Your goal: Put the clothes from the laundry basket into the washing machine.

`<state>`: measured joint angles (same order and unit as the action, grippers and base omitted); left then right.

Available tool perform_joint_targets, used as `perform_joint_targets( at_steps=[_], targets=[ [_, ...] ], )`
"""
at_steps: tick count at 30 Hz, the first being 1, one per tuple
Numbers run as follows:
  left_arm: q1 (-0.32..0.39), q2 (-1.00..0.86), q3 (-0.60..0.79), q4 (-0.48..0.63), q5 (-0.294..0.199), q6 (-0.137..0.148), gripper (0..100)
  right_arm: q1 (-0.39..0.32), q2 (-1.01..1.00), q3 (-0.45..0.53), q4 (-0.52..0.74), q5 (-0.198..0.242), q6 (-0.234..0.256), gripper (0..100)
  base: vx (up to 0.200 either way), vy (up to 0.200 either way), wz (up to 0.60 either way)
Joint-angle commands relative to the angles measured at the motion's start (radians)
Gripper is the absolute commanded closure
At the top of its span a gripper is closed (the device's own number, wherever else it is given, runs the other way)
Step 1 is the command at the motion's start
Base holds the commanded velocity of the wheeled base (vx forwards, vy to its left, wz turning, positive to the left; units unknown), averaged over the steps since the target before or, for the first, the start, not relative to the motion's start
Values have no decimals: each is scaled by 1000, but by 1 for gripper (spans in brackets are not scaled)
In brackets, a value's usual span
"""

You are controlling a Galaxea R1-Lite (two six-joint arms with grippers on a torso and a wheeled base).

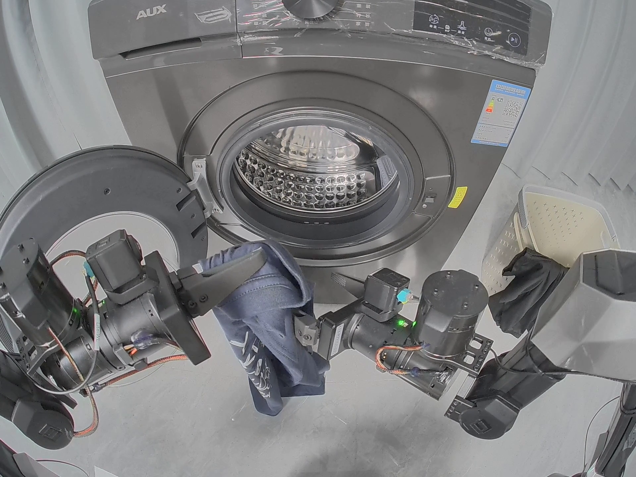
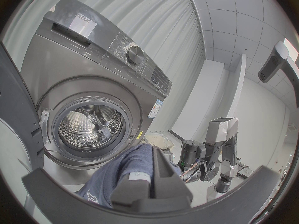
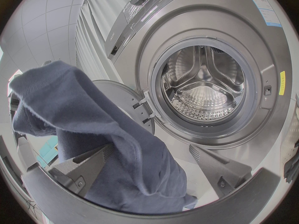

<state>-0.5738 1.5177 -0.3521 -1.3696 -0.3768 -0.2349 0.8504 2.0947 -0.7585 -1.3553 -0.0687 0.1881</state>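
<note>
The washing machine (image 1: 318, 67) stands with its door (image 1: 99, 187) swung open to the left and its drum (image 1: 311, 160) empty. A navy blue garment (image 1: 265, 326) hangs in front of the machine, below the opening. My left gripper (image 1: 255, 260) is shut on the garment's top edge, and its fingers (image 2: 165, 175) pinch the cloth (image 2: 124, 168). My right gripper (image 1: 301, 331) sits against the garment's right side; its jaws stand wide open, with the cloth (image 3: 93, 115) draped over one finger (image 3: 84, 168). The white laundry basket (image 1: 563, 223) stands at the right.
A black garment (image 1: 530, 286) hangs over the basket's front rim. The open door (image 3: 121, 100) juts out on the left, close to my left arm. Bare grey floor (image 1: 371, 425) lies below the hanging garment. Curtains (image 1: 583, 101) run behind the machine.
</note>
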Motion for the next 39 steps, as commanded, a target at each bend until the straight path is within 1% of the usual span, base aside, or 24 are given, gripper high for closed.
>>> perform_joint_targets(
  at_steps=[1, 7, 14, 15, 21, 24, 27, 28, 29, 32, 35, 36, 38, 39],
  targets=[
    [0, 3, -1, 0, -1, 0, 100, 6, -1, 1, -1, 1, 1, 0, 0, 0, 0],
    [0, 4, -1, 0, 1, 2, 100, 6, 4, -35, -19, 3, 2, 0, 0, 0, 0],
    [0, 4, 2, 0, -1, 0, 100, 13, 8, -39, -45, 4, 2, 0, 0, 0, 0],
    [0, 4, 2, 0, -1, 0, 100, 15, 8, -39, -50, 6, 2, 100, 0, 0, 0],
    [0, 7, 7, 0, -1, -1, 100, 19, -7, -30, -62, 7, 2, 100, 0, 0, 0],
    [0, 10, 10, 0, 1, -3, 100, 19, -56, -1, -62, 7, 2, 100, 0, 0, 0],
    [0, 19, 4, 0, 1, -4, 100, 18, -139, 62, -53, 1, 2, 100, 0, 0, 0],
    [0, 19, 4, 0, 1, -4, 100, 18, -139, 62, -53, 1, 2, 100, 0, 0, 0],
    [-4, 18, 7, 0, 1, -11, 100, 16, -194, 108, -48, 1, 2, 100, 0, 0, 0],
    [-11, 21, 7, 4, -4, -21, 100, 6, -268, 174, -41, 7, -1, 100, 0, 0, 0],
    [-4, 44, -27, 15, -14, -46, 100, 2, -323, 231, -31, 14, -1, 100, 0, 0, 0],
    [-4, 47, -34, 20, -14, -52, 0, 2, -334, 240, -33, 18, -1, 100, 0, 0, 0],
    [-4, 78, -56, 33, -10, -86, 0, 2, -361, 260, -42, 43, -1, 100, 0, 0, 0],
    [-4, 96, -54, 32, -2, -101, 0, 2, -370, 265, -44, 47, -1, 100, 0, 0, 0]
  ],
)
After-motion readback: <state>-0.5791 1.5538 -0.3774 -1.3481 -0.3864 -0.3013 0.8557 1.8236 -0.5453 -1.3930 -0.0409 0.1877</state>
